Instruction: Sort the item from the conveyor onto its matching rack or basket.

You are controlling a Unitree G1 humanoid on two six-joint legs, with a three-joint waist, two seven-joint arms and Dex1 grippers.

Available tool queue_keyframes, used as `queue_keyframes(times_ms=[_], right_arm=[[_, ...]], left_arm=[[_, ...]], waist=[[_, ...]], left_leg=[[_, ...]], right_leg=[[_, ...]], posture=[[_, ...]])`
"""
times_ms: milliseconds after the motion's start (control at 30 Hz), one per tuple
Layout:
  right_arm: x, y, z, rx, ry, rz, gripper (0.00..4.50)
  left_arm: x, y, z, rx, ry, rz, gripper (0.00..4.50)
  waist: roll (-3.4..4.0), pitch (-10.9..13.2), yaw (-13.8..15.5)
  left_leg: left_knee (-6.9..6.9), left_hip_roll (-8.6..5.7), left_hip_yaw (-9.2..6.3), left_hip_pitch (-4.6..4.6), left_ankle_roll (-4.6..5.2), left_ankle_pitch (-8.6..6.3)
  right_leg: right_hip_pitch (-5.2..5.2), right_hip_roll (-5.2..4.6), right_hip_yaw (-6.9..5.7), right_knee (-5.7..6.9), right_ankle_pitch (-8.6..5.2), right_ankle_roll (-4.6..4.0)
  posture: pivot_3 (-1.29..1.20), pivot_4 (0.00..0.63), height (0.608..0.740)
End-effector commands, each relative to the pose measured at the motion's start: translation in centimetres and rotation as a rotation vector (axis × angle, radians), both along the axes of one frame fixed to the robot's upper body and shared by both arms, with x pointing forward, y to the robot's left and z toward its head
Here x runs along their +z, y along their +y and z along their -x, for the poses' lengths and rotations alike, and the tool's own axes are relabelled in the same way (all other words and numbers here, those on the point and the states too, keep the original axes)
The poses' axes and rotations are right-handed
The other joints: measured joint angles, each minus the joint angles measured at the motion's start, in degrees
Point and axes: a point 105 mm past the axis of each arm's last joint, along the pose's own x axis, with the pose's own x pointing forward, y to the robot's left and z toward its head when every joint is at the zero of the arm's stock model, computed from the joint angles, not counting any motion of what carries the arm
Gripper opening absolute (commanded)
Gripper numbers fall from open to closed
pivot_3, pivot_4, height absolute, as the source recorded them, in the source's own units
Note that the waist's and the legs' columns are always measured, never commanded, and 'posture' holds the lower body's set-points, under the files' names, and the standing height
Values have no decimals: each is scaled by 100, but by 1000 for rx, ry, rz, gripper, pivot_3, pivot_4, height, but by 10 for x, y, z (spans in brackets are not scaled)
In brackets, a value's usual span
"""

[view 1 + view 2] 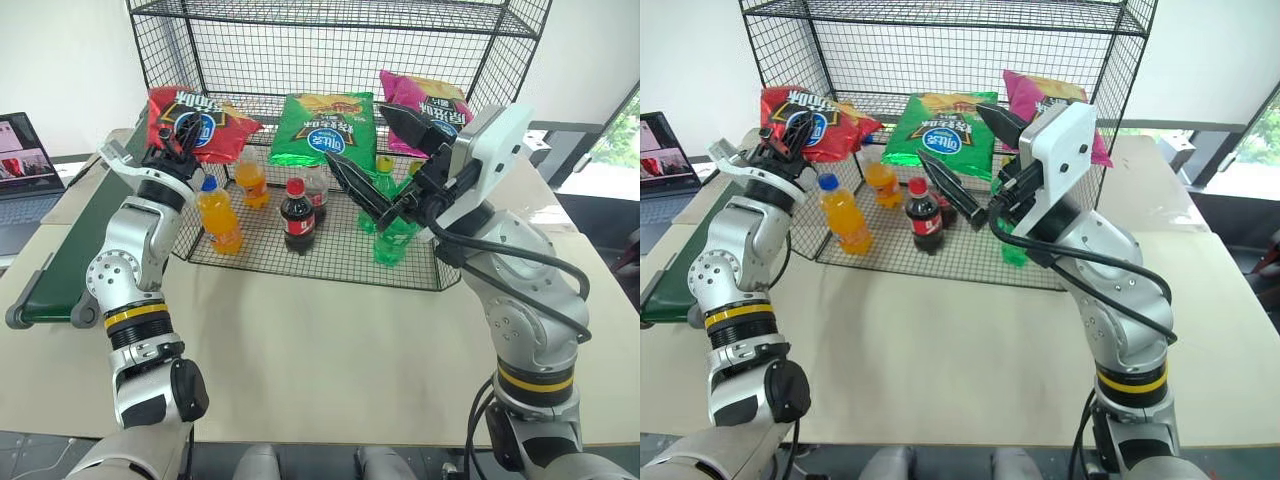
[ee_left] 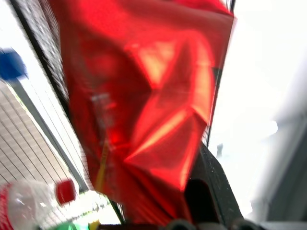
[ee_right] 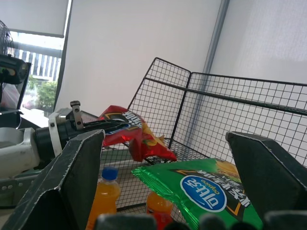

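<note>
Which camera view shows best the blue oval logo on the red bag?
The left eye view: the red bag faces it, logo visible beside the left pincer. The right eye view shows it similarly, the right wrist view edge-on, the left wrist view a red blur.

The green bag [image 3: 201,189] bears "copico" in its blue oval; other print illegible

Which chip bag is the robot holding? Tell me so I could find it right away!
Look at the big black wire rack at the back of the table. Three chip bags appear in a row there, above the drink bottles. The one you want is the shiny red bag at the left end, pinched in the left claw; its neighbours are green and pink.
</note>
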Motion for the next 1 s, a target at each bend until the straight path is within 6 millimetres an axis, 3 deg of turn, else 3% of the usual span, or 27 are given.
queue_keyframes(times_ms=[33,300,600,800,1000], right_arm=[[7,0,8,5,-43,-15,4500],[7,0,7,9,-40,-12,4500],[8,2,6,5,-46,-5,4500],[14,3,6,-6,-69,9,4500],[15,2,5,-15,-72,7,4500]], left_arm=[[14,7,7,42,-15,29,94],[10,-19,8,-43,44,15,94],[26,-33,-18,-8,50,-32,94],[37,-32,-34,16,46,-2,94],[27,-24,-51,57,126,11,94]], waist=[[0,0,0],[0,0,-6],[0,0,8],[0,1,-7],[0,1,-8]], left_leg=[[0,0,0,0,0,0],[0,0,-4,1,-2,1],[0,-4,-9,-1,-5,3],[-4,-5,-13,-4,-5,3],[-4,-5,-17,-5,-5,3]], right_leg=[[0,0,0,0,0,0],[0,0,-1,1,0,0],[2,0,-6,-2,0,0],[1,0,-9,-6,0,0],[2,0,-12,-8,0,0]], posture=[[0,150,740],[0,150,740],[0,150,740],[0,150,740],[0,150,740]])
